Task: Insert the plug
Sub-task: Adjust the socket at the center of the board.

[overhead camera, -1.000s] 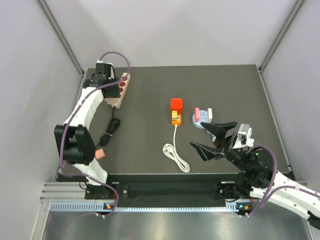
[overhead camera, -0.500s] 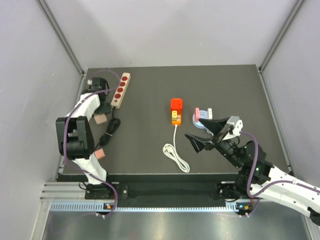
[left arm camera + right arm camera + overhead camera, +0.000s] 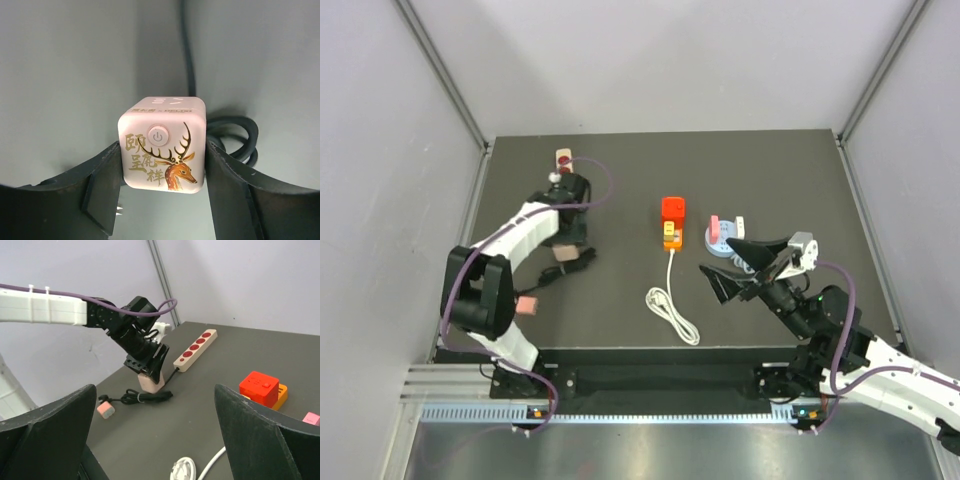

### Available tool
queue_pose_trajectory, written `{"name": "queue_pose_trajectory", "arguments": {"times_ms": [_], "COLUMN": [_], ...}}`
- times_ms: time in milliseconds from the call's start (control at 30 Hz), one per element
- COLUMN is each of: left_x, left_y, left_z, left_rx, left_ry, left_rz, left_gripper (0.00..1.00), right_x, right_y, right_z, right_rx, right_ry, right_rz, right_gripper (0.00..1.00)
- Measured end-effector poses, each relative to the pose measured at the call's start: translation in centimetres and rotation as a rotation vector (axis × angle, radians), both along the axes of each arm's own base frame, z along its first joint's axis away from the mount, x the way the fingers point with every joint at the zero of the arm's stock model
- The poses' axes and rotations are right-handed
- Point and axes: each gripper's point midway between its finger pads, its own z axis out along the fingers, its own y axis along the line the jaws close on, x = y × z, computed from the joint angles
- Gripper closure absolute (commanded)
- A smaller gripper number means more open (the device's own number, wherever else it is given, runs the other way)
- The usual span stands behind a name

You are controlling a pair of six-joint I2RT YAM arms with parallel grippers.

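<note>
Top external view: plug (image 3: 672,208), red, sits at the far end of the orange power strip (image 3: 670,235), mid-table; strip's long axis runs near-to-far; right gripper (image 3: 717,258) is the nearer, with the plug to its left and slightly farther off; its fingers are spread wide, arm high, pointing left; left gripper (image 3: 563,250) pinches a pink cube (image 3: 162,150), wrist angled down.

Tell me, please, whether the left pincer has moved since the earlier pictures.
Yes. The left pincer, gripping a pink cube, has swung from the far left corner toward the near side and rightward, closer to the red plug.
</note>
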Motion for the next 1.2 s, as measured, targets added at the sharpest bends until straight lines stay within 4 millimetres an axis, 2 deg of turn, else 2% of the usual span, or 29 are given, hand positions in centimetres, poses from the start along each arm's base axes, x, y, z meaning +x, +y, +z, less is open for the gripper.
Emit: {"name": "queue_pose_trajectory", "arguments": {"times_ms": [100, 200, 367, 433, 567, 633, 667, 767, 933, 1000, 1033, 1067, 1200], "left_x": [-1.3, -3.0, -4.0, -3.2, 0.2, 1.9, 2.5, 3.9, 6.2, 7.2, 7.6, 7.8, 9.0], "left_y": [-5.0, -8.5, -10.3, -11.1, -13.0, -13.0, -12.7, -10.7, -7.0, -6.4, -6.1, -5.9, -5.5], "left_z": [0.3, 0.6, 2.4, 4.6, 11.2, 14.3, 15.2, 15.9, 14.4, 13.3, 11.8, 11.2, 10.7], "left_rx": [-0.053, -0.086, -0.162, -0.184, -0.176, -0.132, -0.114, -0.079, -0.044, -0.033, -0.029, -0.036, -0.093], "left_ry": [-0.015, -0.012, -0.011, -0.041, -0.195, -0.284, -0.312, -0.331, -0.257, -0.226, -0.184, -0.172, -0.202], "left_rz": [-0.089, -0.152, -0.174, -0.220, -0.383, -0.465, -0.500, -0.576, -0.675, -0.722, -0.762, -0.782, -0.892], "left_gripper": [1.00, 1.00, 1.00, 1.00, 1.00, 1.00, 1.00, 1.00, 1.00, 1.00, 1.00, 1.00, 1.00], "right_x": [0.1, 0.3, 0.6, 0.6, 0.4, 0.4, 0.4, 0.6, 0.9, 0.9, 0.9, 0.9, 1.1], "right_y": [-0.1, -0.2, -0.4, -0.7, -1.8, -2.3, -2.4, -2.8, -2.9, -2.9, -2.9, -2.9, -2.6], "right_z": [-0.4, -0.8, -1.8, -1.9, -1.2, -0.7, -0.5, 0.2, 0.9, 0.7, 0.8, 0.8, 0.5], "right_rx": [-0.003, -0.002, -0.030, -0.029, -0.008, -0.002, -0.002, -0.011, -0.024, -0.030, -0.029, -0.029, -0.047], "right_ry": [0.019, 0.043, 0.091, 0.096, 0.080, 0.067, 0.060, 0.043, 0.034, 0.035, 0.033, 0.032, 0.030], "right_rz": [-0.009, -0.017, -0.037, -0.050, -0.069, -0.081, -0.089, -0.108, -0.126, -0.127, -0.127, -0.128, -0.130], "right_gripper": [0.00, 0.00, 0.00, 0.00, 0.00, 0.00, 0.00, 0.00, 0.00, 0.00, 0.00, 0.00, 0.00]}}
